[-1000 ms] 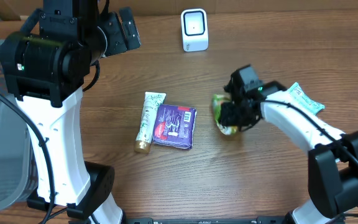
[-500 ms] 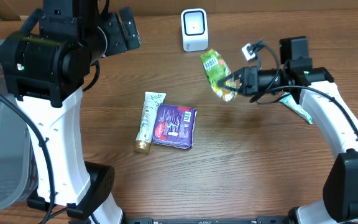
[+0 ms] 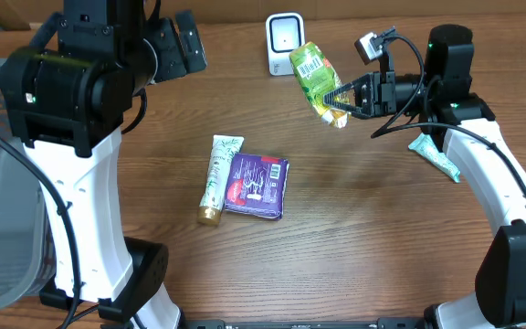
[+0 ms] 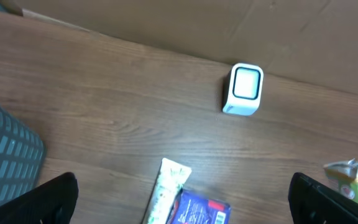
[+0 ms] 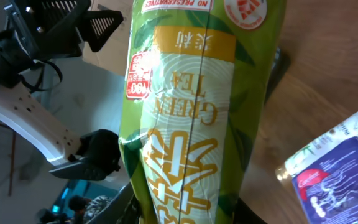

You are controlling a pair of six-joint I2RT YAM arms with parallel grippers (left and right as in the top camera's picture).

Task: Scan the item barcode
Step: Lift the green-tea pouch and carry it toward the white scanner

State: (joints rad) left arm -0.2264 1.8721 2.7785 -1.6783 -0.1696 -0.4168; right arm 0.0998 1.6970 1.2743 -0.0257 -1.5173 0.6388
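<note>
- The tea pouch (image 3: 318, 80) has risen off the surface (image 3: 382, 247) within the last second and now hangs at upper middle of the frame, just right of the scanner (image 3: 286, 43).
- The scan looks close, though the barcode label seems to face upward, not toward the scanner.
- The right pincer (image 3: 347, 96) grips the pouch's lower end, arm stretched leftward.
- The left pincer (image 3: 185, 44) hangs wide open, upper left.

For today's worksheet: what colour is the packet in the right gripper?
The packet is mainly green, clearest in the right wrist view.
</note>
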